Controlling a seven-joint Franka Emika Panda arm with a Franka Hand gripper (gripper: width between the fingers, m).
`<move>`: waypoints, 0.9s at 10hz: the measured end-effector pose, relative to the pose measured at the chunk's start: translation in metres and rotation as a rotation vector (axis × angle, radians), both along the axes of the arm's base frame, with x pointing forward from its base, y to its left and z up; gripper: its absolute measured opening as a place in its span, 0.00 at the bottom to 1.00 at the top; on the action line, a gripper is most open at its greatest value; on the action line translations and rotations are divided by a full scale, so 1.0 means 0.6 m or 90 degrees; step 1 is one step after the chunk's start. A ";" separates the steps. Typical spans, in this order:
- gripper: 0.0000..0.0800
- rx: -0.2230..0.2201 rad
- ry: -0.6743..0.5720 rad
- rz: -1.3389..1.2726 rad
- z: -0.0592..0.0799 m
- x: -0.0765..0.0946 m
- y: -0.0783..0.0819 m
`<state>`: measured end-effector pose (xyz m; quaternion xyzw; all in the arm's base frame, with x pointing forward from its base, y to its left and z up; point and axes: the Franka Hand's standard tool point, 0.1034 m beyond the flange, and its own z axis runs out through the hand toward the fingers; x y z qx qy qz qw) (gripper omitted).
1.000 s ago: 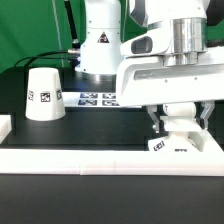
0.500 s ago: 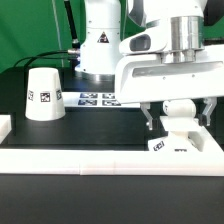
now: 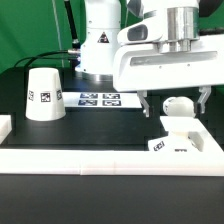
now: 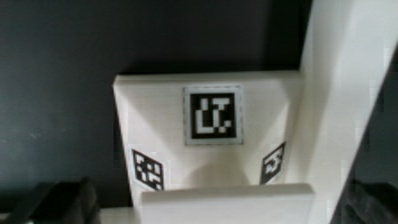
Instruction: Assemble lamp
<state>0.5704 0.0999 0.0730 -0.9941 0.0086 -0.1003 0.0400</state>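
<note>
Evidently we have the bulb (image 3: 178,110) seated on the base (image 3: 172,143) at the exterior view's right, the gripper (image 3: 176,106) open and empty around its head; next we must fetch the shade (image 3: 43,95), standing well apart.

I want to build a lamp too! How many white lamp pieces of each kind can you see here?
White plastic cone shade: 1
White plastic round-headed bulb: 1
White plastic square base: 1
Total: 3

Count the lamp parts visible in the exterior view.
3. The shade stands alone at the exterior view's left; the bulb sits upright on the base at the exterior view's right. None seems hidden.
</note>
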 end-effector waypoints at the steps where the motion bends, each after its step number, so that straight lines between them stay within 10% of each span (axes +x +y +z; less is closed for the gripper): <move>1: 0.87 0.005 0.003 -0.009 0.007 -0.002 -0.002; 9: 0.87 0.009 0.007 -0.004 -0.004 -0.066 0.041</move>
